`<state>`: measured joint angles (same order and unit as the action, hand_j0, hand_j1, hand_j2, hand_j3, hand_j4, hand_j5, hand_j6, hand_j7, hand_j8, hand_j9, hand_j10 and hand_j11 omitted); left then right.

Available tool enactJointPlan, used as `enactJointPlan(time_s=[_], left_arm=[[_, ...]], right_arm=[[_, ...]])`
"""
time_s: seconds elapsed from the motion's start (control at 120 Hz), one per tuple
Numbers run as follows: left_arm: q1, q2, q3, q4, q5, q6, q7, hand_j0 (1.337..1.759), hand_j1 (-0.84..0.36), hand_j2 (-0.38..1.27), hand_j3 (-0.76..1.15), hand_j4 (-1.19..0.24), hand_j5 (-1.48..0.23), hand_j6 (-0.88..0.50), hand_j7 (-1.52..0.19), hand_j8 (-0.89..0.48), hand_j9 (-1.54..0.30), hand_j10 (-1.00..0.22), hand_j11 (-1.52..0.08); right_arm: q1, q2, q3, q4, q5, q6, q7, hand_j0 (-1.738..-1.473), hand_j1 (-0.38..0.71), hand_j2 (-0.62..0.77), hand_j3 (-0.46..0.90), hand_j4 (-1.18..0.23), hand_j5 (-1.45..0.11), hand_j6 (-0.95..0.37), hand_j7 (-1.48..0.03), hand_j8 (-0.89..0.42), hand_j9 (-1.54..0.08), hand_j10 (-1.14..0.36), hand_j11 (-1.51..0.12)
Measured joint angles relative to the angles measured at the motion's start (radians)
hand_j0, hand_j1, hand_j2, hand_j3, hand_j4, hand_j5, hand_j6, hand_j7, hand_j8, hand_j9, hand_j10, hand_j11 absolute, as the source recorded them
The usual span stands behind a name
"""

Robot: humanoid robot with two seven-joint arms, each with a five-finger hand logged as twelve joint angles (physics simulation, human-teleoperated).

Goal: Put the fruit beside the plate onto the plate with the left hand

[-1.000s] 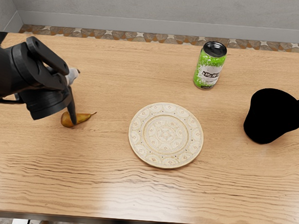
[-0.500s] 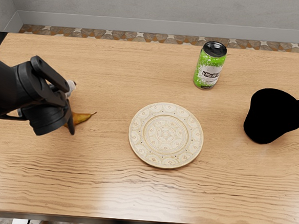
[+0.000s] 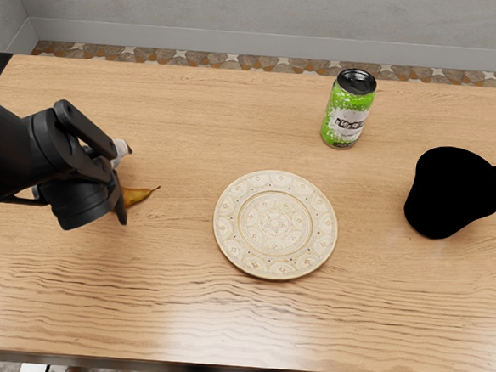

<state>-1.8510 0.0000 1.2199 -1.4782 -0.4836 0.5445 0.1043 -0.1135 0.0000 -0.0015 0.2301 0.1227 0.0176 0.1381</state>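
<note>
A yellow-brown pear [image 3: 137,197] lies on the wooden table left of the patterned cream plate [image 3: 275,224], its stem pointing right toward the plate. My left hand [image 3: 103,189] comes in from the left edge and sits low over the pear's fat end, which it hides. Its fingers [image 3: 119,208] curl down around the fruit, and one pale fingertip [image 3: 121,149] shows at the far side. The pear rests on the table. The plate holds nothing.
A green drink can [image 3: 349,109] stands upright behind the plate, to its right. A flat black jug-shaped object [image 3: 448,192] sits near the table's right edge. Bare wood lies between the pear and the plate.
My left hand has dropped from above the pear down over it and its fingers have drawn in. The pear's stem tip has stayed in place.
</note>
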Motion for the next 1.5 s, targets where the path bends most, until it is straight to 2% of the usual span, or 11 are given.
enactJointPlan(time_s=[0.308,0.8,1.5], left_arm=[[0.021,0.000,-0.001,0.002,0.017,0.037,0.002,1.658,0.12,0.04,0.00,-0.19,-0.25,-0.19,-0.25,-0.19,-0.25,-0.19,-0.25],[0.007,0.000,-0.033,-0.027,0.035,0.044,0.006,1.658,0.10,0.04,0.00,-0.21,-0.27,-0.21,-0.27,-0.21,-0.27,-0.21,-0.27],[0.013,0.000,-0.036,-0.028,0.035,0.046,0.005,1.658,0.05,0.05,0.00,-0.25,-0.33,-0.25,-0.33,-0.25,-0.33,-0.25,-0.33]], right_arm=[[0.000,0.000,0.000,0.000,0.000,0.000,0.000,-1.658,-0.34,0.00,0.00,-0.01,-0.01,-0.01,-0.01,-0.01,-0.01,-0.01,-0.01],[0.000,0.000,0.000,0.000,0.000,0.000,0.000,-1.658,-0.34,0.00,0.00,-0.01,-0.01,-0.01,-0.01,-0.01,-0.01,-0.01,-0.01],[0.000,0.000,0.000,0.000,0.000,0.000,0.000,-1.658,-0.34,0.00,0.00,-0.01,-0.01,-0.01,-0.01,-0.01,-0.01,-0.01,-0.01]])
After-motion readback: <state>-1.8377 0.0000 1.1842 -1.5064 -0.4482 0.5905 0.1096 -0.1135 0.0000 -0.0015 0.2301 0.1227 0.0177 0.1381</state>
